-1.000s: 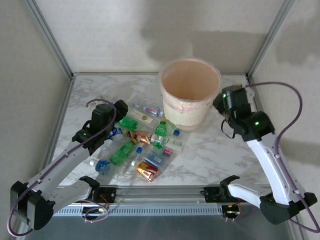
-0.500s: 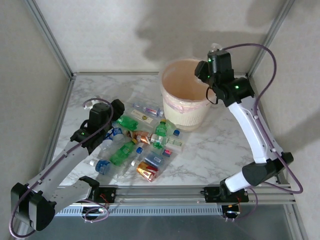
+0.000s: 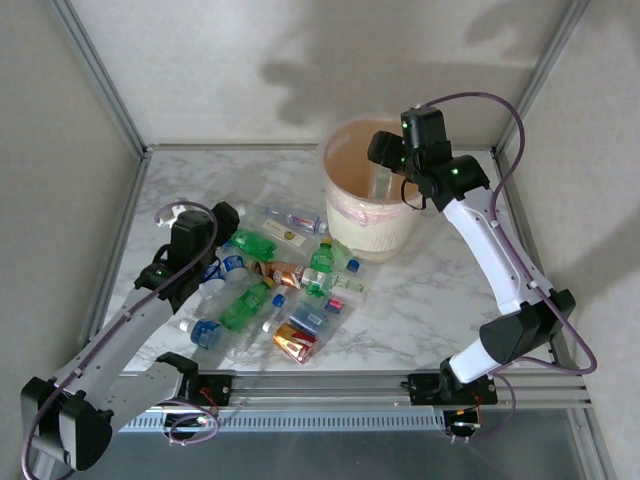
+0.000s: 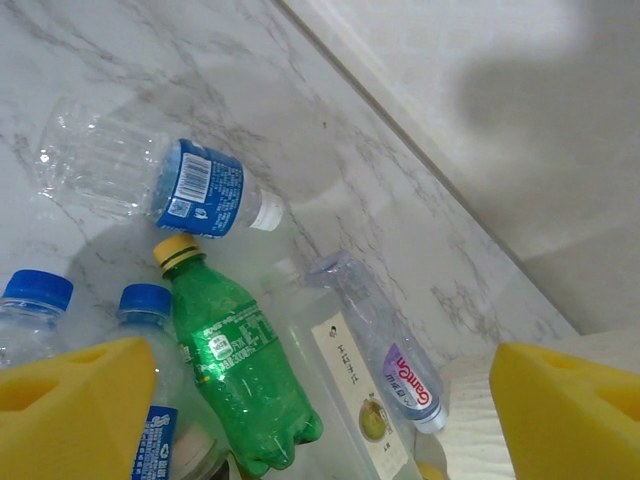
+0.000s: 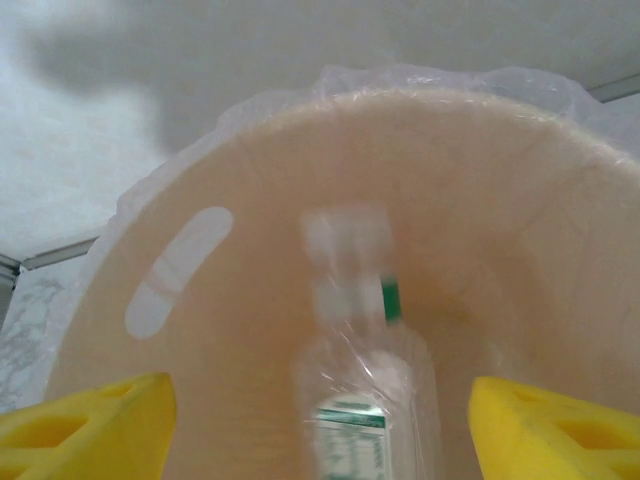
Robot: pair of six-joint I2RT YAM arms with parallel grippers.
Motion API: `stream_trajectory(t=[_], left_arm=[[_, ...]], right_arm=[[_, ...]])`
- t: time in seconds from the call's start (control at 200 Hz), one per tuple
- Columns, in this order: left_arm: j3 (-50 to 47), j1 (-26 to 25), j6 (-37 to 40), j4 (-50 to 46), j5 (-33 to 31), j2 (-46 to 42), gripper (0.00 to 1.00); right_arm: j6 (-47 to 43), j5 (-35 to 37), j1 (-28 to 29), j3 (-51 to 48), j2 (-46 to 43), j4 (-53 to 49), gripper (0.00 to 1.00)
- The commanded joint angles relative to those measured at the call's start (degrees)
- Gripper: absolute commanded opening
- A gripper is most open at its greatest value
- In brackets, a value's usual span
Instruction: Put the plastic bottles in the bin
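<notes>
Marble-patterned desk (image 3: 440,290), grey walls behind. Most plastic bottles (image 3: 280,285) lie heaped left of the bin (image 3: 380,235), under the left gripper (image 4: 320,370), which hovers with its jaws wide apart above a green bottle (image 4: 235,370). They look light, thin-walled and slippery, so I'd pinch one across its body. Over the bin's mouth the right gripper (image 5: 315,400) stands parted, and a clear bottle (image 5: 365,400) between its jaws looks to be dropping free. A second ago that arm sat high beside the bin.

Blurred clear bottle (image 5: 358,400) over the bin (image 5: 520,200), untouched between parted gripper (image 5: 320,425) fingers (image 5: 90,420)
</notes>
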Motion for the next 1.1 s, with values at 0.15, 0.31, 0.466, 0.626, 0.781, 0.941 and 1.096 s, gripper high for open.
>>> stream_trajectory(t=[0.15,0.31,0.466,0.626,0.781,0.941,1.096], left_arm=[[3.34,5.08,0.18,-5.15,-0.66,3.28,0.93],[7.74,9.95,5.07,-5.78,2.39,9.42,0.95],[14.9,12.08,14.35,-6.61,5.7,18.58,0.94],[21.63,12.08,22.82,-11.62,4.98,28.34,0.93],[21.81,12.97,16.93,-13.53,6.6,31.41,0.99],[16.22,15.95,-3.86,-8.59,13.57,27.69,0.99],[18.12,15.86,-12.09,-7.76,14.43,29.5,0.99]], right_arm=[[-2.08,-2.39,1.91,1.51,-3.49,1.43,0.79],[-4.95,-3.45,10.34,0.34,-5.96,4.75,0.8],[-3.58,-3.19,17.2,-2.86,-6.54,6.69,0.8],[0.14,-4.19,20.45,-11.56,-7.97,11.23,0.81],[1.88,-5.02,21.71,-16.92,-9.2,13.6,0.81],[2.33,-5.82,22.11,-19.0,-9.58,14.86,0.82],[2.63,-6.43,22.22,-20.27,-9.68,15.75,0.82]])
